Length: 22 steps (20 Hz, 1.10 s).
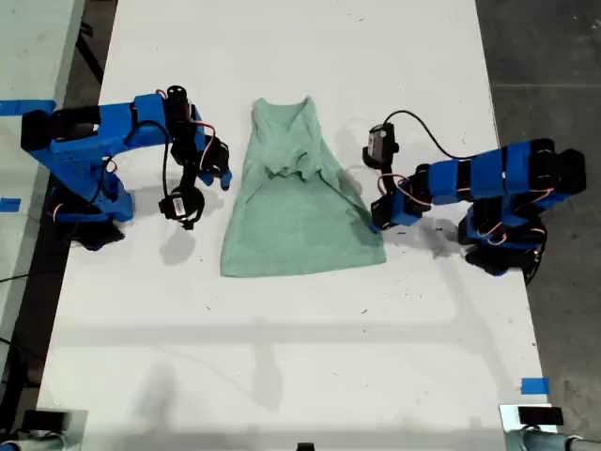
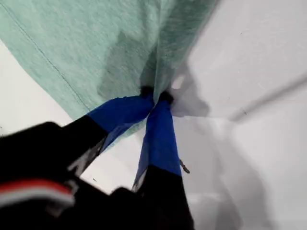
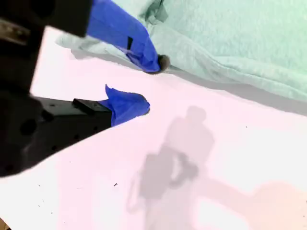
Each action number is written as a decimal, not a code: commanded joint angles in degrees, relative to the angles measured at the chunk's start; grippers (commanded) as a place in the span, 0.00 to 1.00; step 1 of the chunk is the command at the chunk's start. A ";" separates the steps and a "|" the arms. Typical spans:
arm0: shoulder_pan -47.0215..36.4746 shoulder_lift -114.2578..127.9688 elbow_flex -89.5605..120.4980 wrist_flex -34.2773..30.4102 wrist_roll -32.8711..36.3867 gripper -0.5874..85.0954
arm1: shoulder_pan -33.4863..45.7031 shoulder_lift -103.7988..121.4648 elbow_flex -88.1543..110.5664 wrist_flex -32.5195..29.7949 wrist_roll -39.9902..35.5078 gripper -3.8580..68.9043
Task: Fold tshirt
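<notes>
The pale mint-green tshirt point(image 1: 300, 211) lies on the white table point(image 1: 300, 357) between the two blue arms, narrow at its far end and wider at its near hem, with folds bunched near the middle. My first gripper point(image 1: 377, 223) point(image 2: 156, 96) is at the cloth's edge on the exterior view's right, shut on the tshirt point(image 2: 96, 48) with a ridge of fabric pulled up from its tips. My second gripper point(image 1: 218, 177) point(image 3: 152, 84) hovers open just off the tshirt's point(image 3: 230, 38) edge on the exterior view's left, holding nothing.
The arm bases stand at the exterior view's left point(image 1: 80, 202) and right point(image 1: 507, 235) table edges. A blue tape mark point(image 1: 533, 385) sits near the front right corner in the exterior view. Dark floor point(image 1: 554, 56) lies beyond the table's right edge.
</notes>
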 commanded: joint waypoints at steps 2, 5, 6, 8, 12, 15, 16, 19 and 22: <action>-0.35 3.08 -0.35 0.35 -0.62 0.10 | 0.09 1.14 -2.64 1.67 1.05 0.03; -0.09 3.08 -0.18 0.18 -0.62 0.10 | -0.53 7.38 -8.35 13.27 2.02 0.03; 0.00 3.08 -0.18 0.09 -0.62 0.10 | -1.14 10.20 -11.51 17.40 2.72 0.03; 0.09 3.08 -0.18 -0.26 -0.62 0.10 | -2.90 12.66 -17.31 20.13 4.66 0.03; 0.09 3.08 -0.18 -0.35 -0.62 0.10 | -4.92 6.94 -26.46 15.03 8.79 0.03; 0.26 3.08 -0.18 -0.44 -0.88 0.10 | -5.71 -4.66 -32.70 9.40 13.01 0.03; 0.26 3.08 -0.18 -0.44 -0.88 0.10 | -5.62 -8.61 -34.63 7.38 14.33 0.03; 0.44 2.99 -0.44 -0.35 -0.97 0.10 | -5.27 -18.90 -38.76 -1.23 17.67 0.03; 0.70 3.08 -0.53 0.09 -1.23 0.10 | -5.01 -28.30 -41.48 -5.63 18.81 0.03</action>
